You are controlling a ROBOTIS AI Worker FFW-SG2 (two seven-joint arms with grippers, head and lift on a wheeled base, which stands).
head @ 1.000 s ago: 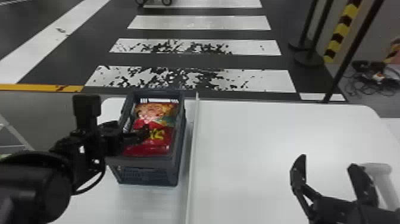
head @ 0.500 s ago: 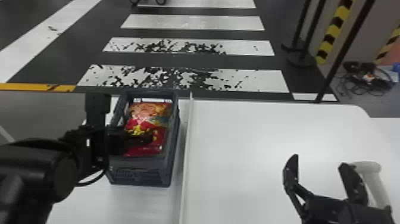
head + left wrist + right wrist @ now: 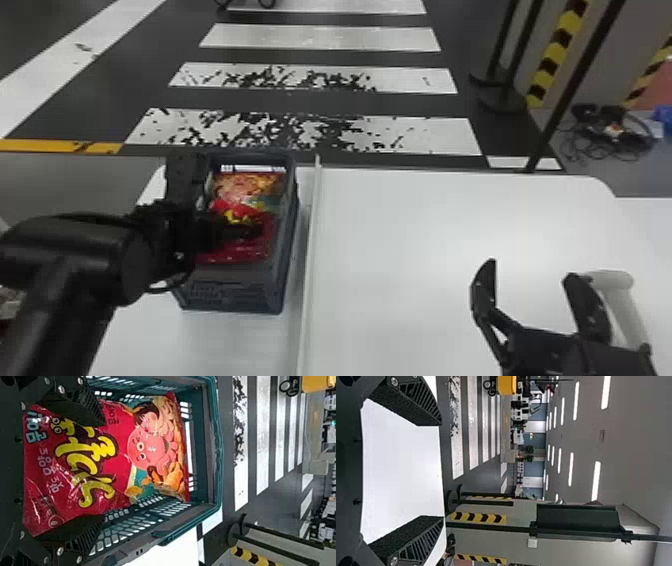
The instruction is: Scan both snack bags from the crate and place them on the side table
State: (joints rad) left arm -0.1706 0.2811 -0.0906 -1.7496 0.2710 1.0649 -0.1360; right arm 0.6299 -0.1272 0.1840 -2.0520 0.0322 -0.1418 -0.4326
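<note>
- Left gripper [image 3: 255, 230] sat near crate [image 3: 240, 292] walls; jaws stood apart over snack bag [image 3: 126, 451].
- Right gripper [image 3: 532, 270] hung above worktop [image 3: 425, 225], well apart from crate; jaws spread.

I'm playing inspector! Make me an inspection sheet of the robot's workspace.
Surface: white table with a thin raised strip.
Job's things: red snack bag inside the crate; I can't make out a second.
Clutter: pale handle-like object beside the right tool; purpose unclear.
Grippers: left tool open around the bag; right tool open.
Cables: tangle on the floor.
Surroundings: striped floor, black posts.
</note>
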